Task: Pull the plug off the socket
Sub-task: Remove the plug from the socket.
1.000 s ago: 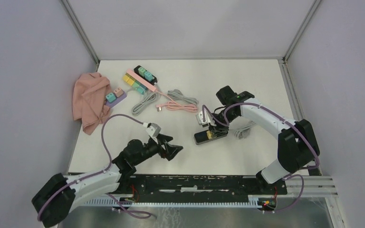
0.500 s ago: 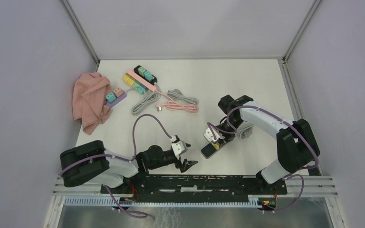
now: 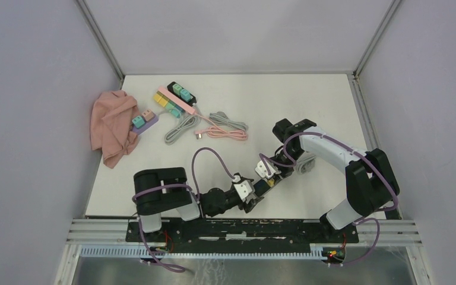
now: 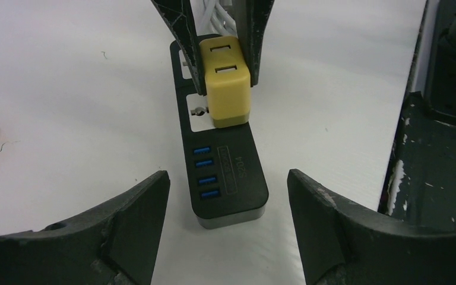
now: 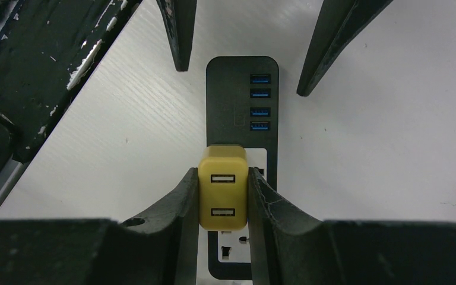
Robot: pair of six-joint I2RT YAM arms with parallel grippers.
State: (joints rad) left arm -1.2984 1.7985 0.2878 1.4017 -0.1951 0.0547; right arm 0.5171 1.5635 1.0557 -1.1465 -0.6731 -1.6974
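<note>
The socket is a black power strip (image 4: 225, 172) with blue USB ports, lying on the white table near the front edge; in the top view it (image 3: 261, 186) is mostly hidden by the arms. A yellow plug (image 4: 225, 80) sits on the strip's white socket face, its prongs hidden. My right gripper (image 5: 222, 178) is shut on the yellow plug (image 5: 222, 190), one finger on each side. My left gripper (image 4: 227, 178) is open, its fingers (image 4: 136, 219) standing either side of the strip's near end without touching it. Both grippers meet at the strip in the top view, left gripper (image 3: 250, 196), right gripper (image 3: 268, 173).
A pink cloth (image 3: 113, 126) lies at the back left, beside several power strips with coloured plugs (image 3: 175, 98) and coiled grey and pink cables (image 3: 214, 126). The strip's white cable (image 3: 304, 163) lies under the right arm. A black rail (image 3: 243, 228) runs along the near edge.
The left arm swung right along the near edge, bringing its gripper up to the strip's near end and narrowing slightly. The right gripper drew the strip and plug nearer, then held still.
</note>
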